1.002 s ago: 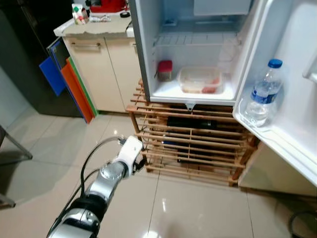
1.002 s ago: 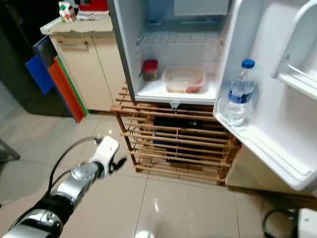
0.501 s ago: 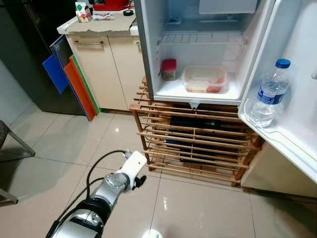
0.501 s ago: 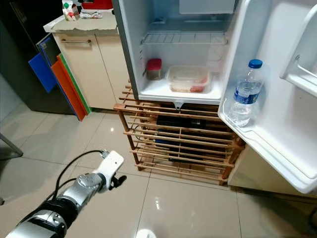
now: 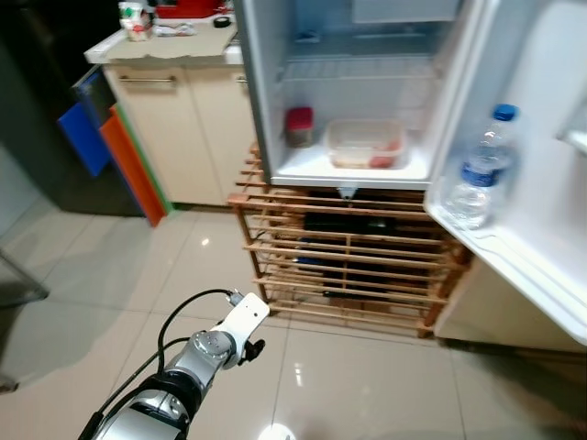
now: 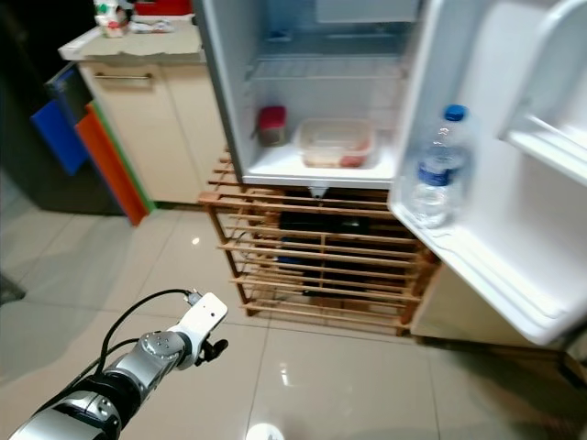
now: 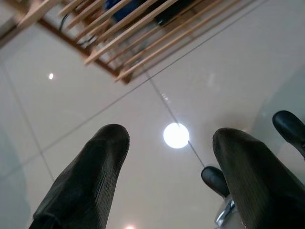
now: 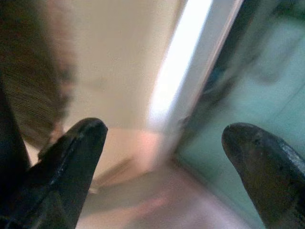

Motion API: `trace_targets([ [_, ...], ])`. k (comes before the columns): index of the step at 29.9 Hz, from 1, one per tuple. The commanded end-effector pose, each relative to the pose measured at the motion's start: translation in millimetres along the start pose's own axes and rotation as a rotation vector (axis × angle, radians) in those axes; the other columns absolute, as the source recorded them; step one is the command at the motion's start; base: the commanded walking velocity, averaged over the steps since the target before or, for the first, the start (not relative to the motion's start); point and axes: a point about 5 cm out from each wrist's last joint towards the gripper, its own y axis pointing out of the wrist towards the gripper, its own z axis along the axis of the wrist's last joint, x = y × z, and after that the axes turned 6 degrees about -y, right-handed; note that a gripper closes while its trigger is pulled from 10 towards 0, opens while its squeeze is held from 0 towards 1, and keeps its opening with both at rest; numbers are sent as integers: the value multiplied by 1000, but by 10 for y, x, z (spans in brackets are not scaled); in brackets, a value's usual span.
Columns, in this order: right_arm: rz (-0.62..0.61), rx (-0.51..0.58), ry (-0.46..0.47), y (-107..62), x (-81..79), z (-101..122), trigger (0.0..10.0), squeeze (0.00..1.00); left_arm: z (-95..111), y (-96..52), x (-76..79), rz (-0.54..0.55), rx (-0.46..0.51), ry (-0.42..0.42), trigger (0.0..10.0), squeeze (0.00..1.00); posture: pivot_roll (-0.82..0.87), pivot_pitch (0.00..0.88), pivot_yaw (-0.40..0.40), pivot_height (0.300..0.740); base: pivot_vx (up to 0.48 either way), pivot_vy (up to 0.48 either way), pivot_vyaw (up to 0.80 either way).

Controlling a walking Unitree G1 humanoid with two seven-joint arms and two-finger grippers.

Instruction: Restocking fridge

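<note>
1. The fridge (image 5: 266, 110) stands wide open on a wooden rack (image 5: 348, 266), door swung right so the shelves are reachable.
2. Inside sit a clear food container (image 5: 367, 145) and a red-lidded jar (image 5: 298, 126); a water bottle (image 5: 477, 170) stands in the door shelf (keeps it upright).
3. The left gripper (image 7: 171, 157) hangs low over the floor tiles, fingers apart, holding nothing.
4. The right gripper (image 8: 164, 143) is spread and empty too.

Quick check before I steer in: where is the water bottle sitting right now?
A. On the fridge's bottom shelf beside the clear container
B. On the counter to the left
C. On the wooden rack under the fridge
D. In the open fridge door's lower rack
D. The water bottle with its blue cap stands upright in the fridge door rack, while the clear container sits on the shelf inside.
</note>
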Motion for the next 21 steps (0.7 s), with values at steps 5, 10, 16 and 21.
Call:
trace_targets([
  [5, 594, 54, 124, -384, -868, 204, 10000, 0, 53, -4, -34, -9, 1, 26, 10000, 0, -160, 52, 99, 740, 0, 0, 0],
  [10, 891, -49, 178, -759, -1097, 104, 10000, 0, 10, 3, 3, -41, -37, 52, 10000, 0, -163, 52, 97, 740, 0, 0, 0],
  [16, 1201, -251, 136, -1196, -1090, -225, 10000, 0, -95, -2, 17, -62, -96, 47, 10000, 0, -161, 49, 99, 740, 0, 0, 0],
  [21, 1085, -311, 99, -1088, -999, -359, 10000, 0, -266, -28, -1, -71, -177, -13, 10000, 0, -155, 44, 104, 740, 0, 0, 0],
])
